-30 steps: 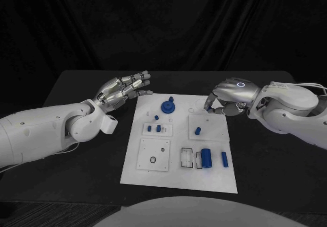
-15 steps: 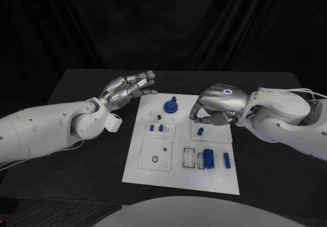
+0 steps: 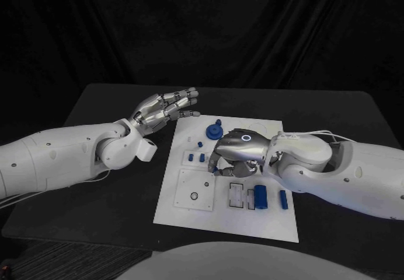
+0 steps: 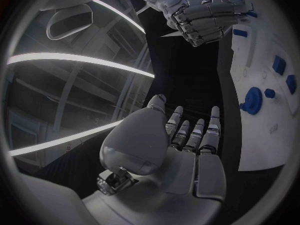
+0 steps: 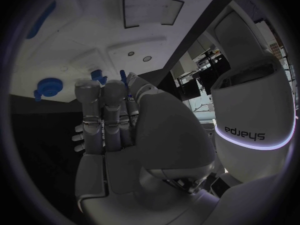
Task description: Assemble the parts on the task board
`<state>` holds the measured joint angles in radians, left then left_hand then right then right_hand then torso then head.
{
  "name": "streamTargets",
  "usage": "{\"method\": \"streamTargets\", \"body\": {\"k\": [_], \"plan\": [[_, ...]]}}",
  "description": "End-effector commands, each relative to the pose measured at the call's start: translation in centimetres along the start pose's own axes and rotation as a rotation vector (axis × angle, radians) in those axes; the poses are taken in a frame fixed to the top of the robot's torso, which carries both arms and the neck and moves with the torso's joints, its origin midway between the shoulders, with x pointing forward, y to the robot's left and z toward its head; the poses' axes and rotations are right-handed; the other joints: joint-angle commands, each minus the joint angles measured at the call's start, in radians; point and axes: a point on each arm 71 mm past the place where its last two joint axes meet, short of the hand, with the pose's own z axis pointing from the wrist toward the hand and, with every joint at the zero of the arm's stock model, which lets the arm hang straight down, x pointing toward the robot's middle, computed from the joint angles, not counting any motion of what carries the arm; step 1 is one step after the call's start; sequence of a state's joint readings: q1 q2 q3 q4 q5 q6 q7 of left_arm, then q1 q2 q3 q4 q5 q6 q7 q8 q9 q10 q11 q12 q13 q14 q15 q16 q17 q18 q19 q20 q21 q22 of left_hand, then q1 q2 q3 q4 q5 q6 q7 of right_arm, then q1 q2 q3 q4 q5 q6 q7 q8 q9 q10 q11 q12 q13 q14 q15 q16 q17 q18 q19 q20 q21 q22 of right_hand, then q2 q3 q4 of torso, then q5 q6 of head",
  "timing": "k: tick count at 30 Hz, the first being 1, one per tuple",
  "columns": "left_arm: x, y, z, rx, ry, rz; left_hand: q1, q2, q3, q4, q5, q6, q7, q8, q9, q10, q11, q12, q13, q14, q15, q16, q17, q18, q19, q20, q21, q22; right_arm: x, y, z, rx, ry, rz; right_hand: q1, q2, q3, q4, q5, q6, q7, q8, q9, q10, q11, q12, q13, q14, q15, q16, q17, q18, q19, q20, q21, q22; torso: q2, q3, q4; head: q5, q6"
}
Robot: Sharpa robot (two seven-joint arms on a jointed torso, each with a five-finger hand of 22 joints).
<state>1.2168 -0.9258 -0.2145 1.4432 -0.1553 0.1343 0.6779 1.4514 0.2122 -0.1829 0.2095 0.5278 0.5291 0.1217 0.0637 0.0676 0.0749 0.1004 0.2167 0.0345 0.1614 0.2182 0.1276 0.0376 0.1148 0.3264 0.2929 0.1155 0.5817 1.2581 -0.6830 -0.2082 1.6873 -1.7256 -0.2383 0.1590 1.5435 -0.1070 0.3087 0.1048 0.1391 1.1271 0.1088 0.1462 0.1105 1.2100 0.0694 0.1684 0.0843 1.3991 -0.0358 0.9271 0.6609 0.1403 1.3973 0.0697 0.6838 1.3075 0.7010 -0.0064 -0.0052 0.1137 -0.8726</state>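
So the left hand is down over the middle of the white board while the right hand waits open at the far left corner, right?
No, the hands are swapped. In the head view the right hand is over the middle of the white board, and the left hand waits open at its far left corner.

Your right hand (image 3: 238,154) is no longer at the far right corner of the task board (image 3: 223,224); it now sits over the board's middle, knuckles up, covering the spot where 1 small blue part lay a second ago. In the right wrist view you can see a thin blue part (image 5: 124,80) at its curled fingertips. Your left hand (image 3: 165,107) is still where it was, fingers apart, just off the board's far left corner.
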Motion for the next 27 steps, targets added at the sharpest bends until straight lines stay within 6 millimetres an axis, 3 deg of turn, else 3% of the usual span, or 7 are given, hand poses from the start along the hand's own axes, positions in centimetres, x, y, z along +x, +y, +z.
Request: {"method": "streamTargets", "body": {"k": [1, 5, 7, 13, 20, 27], "plan": [[0.2, -0.7, 0.1, 0.112, 0.007, -0.015, 0.008, 0.005, 0.007, -0.001, -0.001, -0.001, 0.008, 0.005, 0.001, -0.001, 0.007, 0.003, 0.001, -0.007, 0.001, 0.001, -0.001, -0.009, 0.003, -0.001, 0.001, -0.002, 0.5, 0.2, 0.5, -0.019, -0.005, 0.005, 0.011, 0.001, 0.003, -0.004, 0.007, -0.004, 0.004, -0.007, 0.000, 0.037, -0.027, 0.002, 0.002, 0.008, -0.002, 0.007, 0.006, -0.004, 0.004, -0.005, 0.006, 0.052, -0.001, 0.0007, -0.0008, 0.005, 0.000], [0.2, -0.7, 0.2, 0.112, 0.011, -0.017, 0.007, 0.007, 0.008, 0.000, -0.001, 0.000, 0.008, 0.005, 0.001, -0.002, 0.007, 0.002, 0.001, -0.009, 0.000, 0.001, -0.001, -0.011, 0.000, -0.001, -0.001, -0.003, 1.1, 0.5, 1.1, -0.026, -0.004, 0.010, 0.012, 0.000, 0.003, -0.005, 0.008, -0.004, 0.004, -0.008, 0.000, 0.038, -0.027, 0.002, 0.002, 0.010, -0.002, 0.011, 0.012, -0.005, 0.006, -0.005, 0.013, 0.054, 0.001, 0.0004, 0.0092, -0.003, 0.000], [0.2, -0.7, 0.3, 0.111, 0.012, -0.018, 0.007, 0.008, 0.009, 0.000, -0.001, 0.000, 0.008, 0.005, 0.001, -0.003, 0.007, 0.002, 0.001, -0.009, 0.000, 0.001, -0.001, -0.012, -0.001, -0.001, -0.002, -0.004, 1.3, 0.6, 1.3, -0.028, -0.001, 0.013, 0.013, -0.001, 0.003, -0.006, 0.008, -0.005, 0.004, -0.009, -0.001, 0.038, -0.027, 0.002, 0.002, 0.011, -0.002, 0.012, 0.013, -0.005, 0.006, -0.005, 0.013, 0.054, 0.002, -0.0001, 0.0107, -0.003, 0.000], [0.3, -0.6, 0.3, 0.108, 0.015, -0.020, 0.008, 0.010, 0.011, 0.000, -0.001, 0.000, 0.008, 0.005, 0.002, -0.004, 0.007, 0.001, 0.001, -0.010, 0.000, 0.001, -0.001, -0.013, -0.002, -0.001, -0.003, -0.005, 1.9, 0.7, 1.6, -0.027, 0.006, 0.021, 0.011, -0.004, 0.001, -0.006, 0.005, -0.005, 0.005, -0.010, -0.001, 0.039, -0.026, 0.002, 0.002, 0.013, -0.002, 0.014, 0.015, -0.006, 0.008, -0.005, 0.016, 0.055, 0.001, -0.0001, 0.0069, 0.003, 0.000], [0.3, -0.6, 0.3, 0.105, 0.019, -0.024, 0.008, 0.011, 0.012, 0.000, -0.001, 0.000, 0.008, 0.005, 0.002, -0.004, 0.007, 0.000, 0.001, -0.011, 0.000, 0.001, -0.001, -0.013, -0.002, -0.001, -0.003, -0.005, 2.4, 0.6, 1.8, -0.020, 0.018, 0.028, 0.011, -0.004, 0.001, -0.006, 0.005, -0.005, 0.005, -0.010, -0.001, 0.039, -0.026, 0.002, 0.002, 0.014, -0.002, 0.014, 0.015, -0.006, 0.008, -0.005, 0.015, 0.055, 0.001, -0.0012, 0.0089, 0.006, 0.000], [0.3, -0.5, 0.3, 0.102, 0.022, -0.028, 0.009, 0.015, 0.015, -0.001, -0.002, 0.000, 0.008, 0.006, 0.002, -0.006, 0.007, -0.001, 0.000, -0.011, 0.001, 0.002, -0.001, -0.014, -0.002, -0.001, -0.003, -0.006, 2.7, 0.6, 1.8, -0.016, 0.028, 0.034, 0.010, -0.004, 0.001, -0.006, 0.003, -0.005, 0.005, -0.011, -0.001, 0.040, -0.026, 0.001, 0.002, 0.014, -0.002, 0.013, 0.014, -0.006, 0.008, -0.005, 0.015, 0.056, 0.001, 0.0002, 0.0090, 0.011, 0.000]]}}
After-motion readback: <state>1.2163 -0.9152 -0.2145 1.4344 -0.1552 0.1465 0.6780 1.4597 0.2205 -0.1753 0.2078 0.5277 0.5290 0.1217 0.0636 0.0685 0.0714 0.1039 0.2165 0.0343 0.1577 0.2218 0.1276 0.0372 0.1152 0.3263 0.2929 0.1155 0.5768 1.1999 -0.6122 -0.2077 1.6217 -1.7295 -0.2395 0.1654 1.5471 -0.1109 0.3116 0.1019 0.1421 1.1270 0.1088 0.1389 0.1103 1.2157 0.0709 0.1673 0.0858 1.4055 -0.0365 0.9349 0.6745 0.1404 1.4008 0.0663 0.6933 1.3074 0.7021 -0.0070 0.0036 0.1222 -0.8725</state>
